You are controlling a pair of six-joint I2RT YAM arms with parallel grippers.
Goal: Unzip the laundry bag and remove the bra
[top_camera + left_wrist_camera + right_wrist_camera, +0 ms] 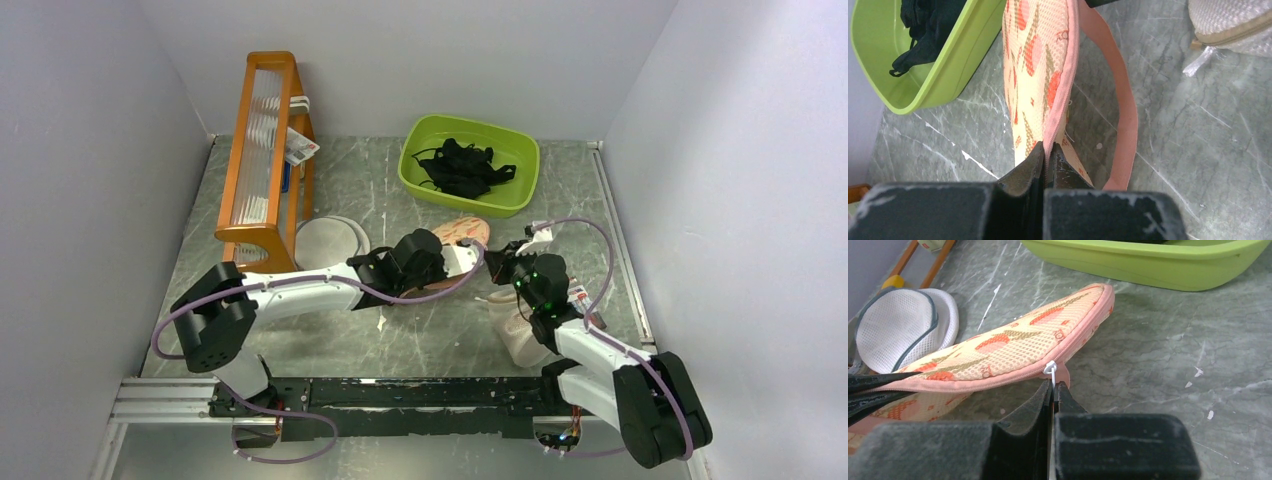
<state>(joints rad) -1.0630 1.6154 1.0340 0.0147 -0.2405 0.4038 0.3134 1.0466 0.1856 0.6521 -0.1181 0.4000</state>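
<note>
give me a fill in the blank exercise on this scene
1. The left gripper is shut on the bag's ____ zip edge.
2. The right gripper pinches the ____ zip pull.
3. The black garments lie in the ____ tub.
4. The mesh disc lies beside the ____ rack.
Missing words: pink; white; green; orange.

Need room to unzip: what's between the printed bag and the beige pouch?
A pink strap loop by the bag, then bare table up to the pouch, in the left wrist view.
</note>
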